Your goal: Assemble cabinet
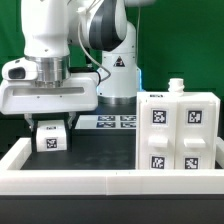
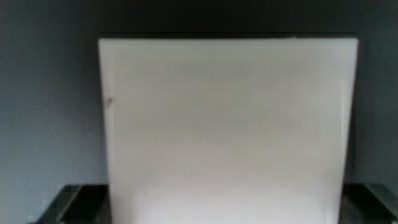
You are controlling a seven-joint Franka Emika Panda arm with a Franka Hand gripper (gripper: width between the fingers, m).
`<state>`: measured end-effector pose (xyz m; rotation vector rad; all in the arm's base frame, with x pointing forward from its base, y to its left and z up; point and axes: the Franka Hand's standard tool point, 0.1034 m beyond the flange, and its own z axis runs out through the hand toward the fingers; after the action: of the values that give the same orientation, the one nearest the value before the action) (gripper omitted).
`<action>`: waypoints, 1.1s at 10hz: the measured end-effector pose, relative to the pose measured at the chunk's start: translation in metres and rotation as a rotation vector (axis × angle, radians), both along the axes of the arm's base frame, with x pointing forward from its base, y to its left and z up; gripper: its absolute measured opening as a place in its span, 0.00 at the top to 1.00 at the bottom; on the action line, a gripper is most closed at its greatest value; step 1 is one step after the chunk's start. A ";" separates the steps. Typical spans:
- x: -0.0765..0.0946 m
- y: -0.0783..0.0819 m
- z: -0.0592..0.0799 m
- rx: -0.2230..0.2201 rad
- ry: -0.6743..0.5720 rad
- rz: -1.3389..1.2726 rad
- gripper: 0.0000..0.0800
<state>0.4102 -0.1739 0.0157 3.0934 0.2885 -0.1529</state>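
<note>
The cabinet (image 1: pixel 181 135) is a large white box with several square tags on its front. It stands at the exterior view's right, with a small white knob (image 1: pixel 177 87) on its top. My gripper (image 1: pixel 50 127) is at the exterior view's left, well apart from the cabinet. It is shut on a white tagged block (image 1: pixel 48 139) that is between the fingers, down by the black table. In the wrist view the block (image 2: pixel 222 120) fills most of the picture between the dark fingers (image 2: pixel 68 205). I cannot tell whether the block touches the table.
A low white border wall (image 1: pixel 60 182) runs along the front and the left of the black table. The marker board (image 1: pixel 115 122) lies flat at the back, between the arm's base and the cabinet. Green backdrop behind.
</note>
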 end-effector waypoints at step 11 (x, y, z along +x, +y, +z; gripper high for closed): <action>0.047 0.145 0.159 -0.012 -0.044 -0.160 0.30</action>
<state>0.4569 -0.0287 0.1751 3.1012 0.0379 -0.0902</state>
